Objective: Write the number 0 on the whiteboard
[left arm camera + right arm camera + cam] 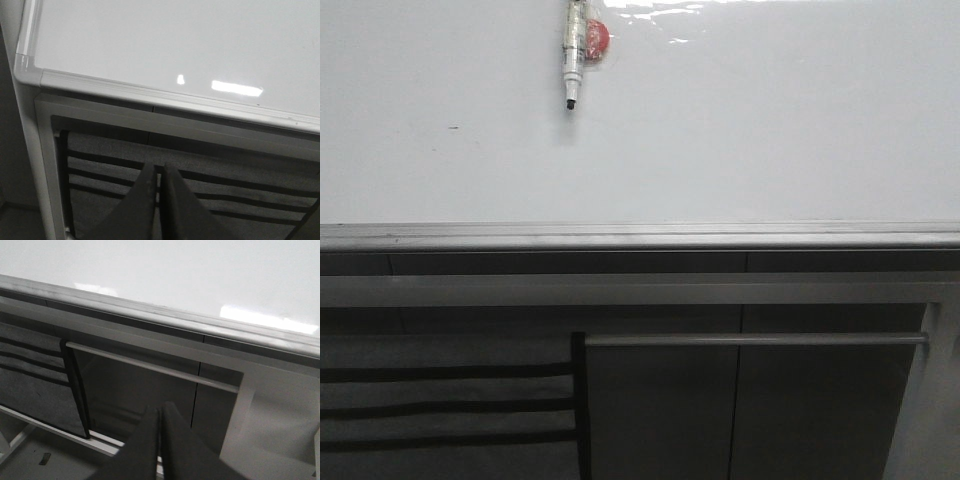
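Note:
The whiteboard [740, 130] fills the upper half of the front view, glossy white with a grey metal edge strip along its near side. No number 0 shows on it; only a tiny dark speck [453, 127] marks it at the left. A white marker [573, 55] with a black tip lies at the far middle, next to a red round thing [597, 38]. The board also shows in the left wrist view [175, 40] and the right wrist view [200, 275]. My left gripper [159, 167] and right gripper [161, 407] are shut and empty, both below the board's near edge.
A grey metal frame [640, 288] with a horizontal bar [750, 340] runs under the board's near edge. Dark striped panels [440, 400] sit below at the left. The board's rounded corner [27, 70] shows in the left wrist view.

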Motion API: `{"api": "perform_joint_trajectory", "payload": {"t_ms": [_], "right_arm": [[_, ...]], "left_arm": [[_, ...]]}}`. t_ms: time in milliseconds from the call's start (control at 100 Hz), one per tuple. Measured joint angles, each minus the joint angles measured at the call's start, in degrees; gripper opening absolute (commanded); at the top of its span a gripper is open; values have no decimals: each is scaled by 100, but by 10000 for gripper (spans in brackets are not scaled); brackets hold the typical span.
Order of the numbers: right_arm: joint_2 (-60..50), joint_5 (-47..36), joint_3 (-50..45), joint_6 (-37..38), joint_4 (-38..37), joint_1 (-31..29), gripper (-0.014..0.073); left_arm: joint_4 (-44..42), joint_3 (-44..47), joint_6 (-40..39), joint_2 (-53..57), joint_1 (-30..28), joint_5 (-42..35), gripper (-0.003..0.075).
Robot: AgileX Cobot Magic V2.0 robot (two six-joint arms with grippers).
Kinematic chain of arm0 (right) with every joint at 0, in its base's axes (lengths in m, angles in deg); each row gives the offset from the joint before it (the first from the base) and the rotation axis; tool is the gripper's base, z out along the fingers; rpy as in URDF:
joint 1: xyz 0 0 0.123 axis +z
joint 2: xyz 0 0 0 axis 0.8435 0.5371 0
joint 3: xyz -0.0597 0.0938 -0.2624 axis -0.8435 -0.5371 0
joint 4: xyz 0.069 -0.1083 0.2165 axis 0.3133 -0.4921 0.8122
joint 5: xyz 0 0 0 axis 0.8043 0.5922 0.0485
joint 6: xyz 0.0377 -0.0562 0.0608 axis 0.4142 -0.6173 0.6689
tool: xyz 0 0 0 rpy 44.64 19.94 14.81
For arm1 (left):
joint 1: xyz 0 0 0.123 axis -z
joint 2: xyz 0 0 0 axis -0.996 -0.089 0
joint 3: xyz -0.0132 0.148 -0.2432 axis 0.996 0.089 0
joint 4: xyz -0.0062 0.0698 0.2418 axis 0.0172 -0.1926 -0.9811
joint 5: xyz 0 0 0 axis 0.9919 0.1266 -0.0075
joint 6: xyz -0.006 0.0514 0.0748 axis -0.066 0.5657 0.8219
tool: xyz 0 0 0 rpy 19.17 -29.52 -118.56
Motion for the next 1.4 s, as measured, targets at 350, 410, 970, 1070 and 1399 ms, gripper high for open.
{"api": "perform_joint_trajectory", "payload": {"t_ms": [350, 410, 970, 1070, 1399], "right_arm": [[0, 0, 0, 0, 0, 0, -47], [0, 0, 0, 0, 0, 0, -47], [0, -266, 0, 0, 0, 0, -47], [0, -891, 0, 0, 414, 0, -47], [0, -2640, 0, 0, 3438, 0, -47]], "left_arm": [[0, 0, 0, 0, 0, 0, -20], [0, 0, 0, 0, 0, 0, -20], [0, 0, 0, 0, 0, 0, -20], [-38, 0, 0, 0, 0, -13, -20], [3798, 0, -341, 0, 0, -1084, -20]]}}
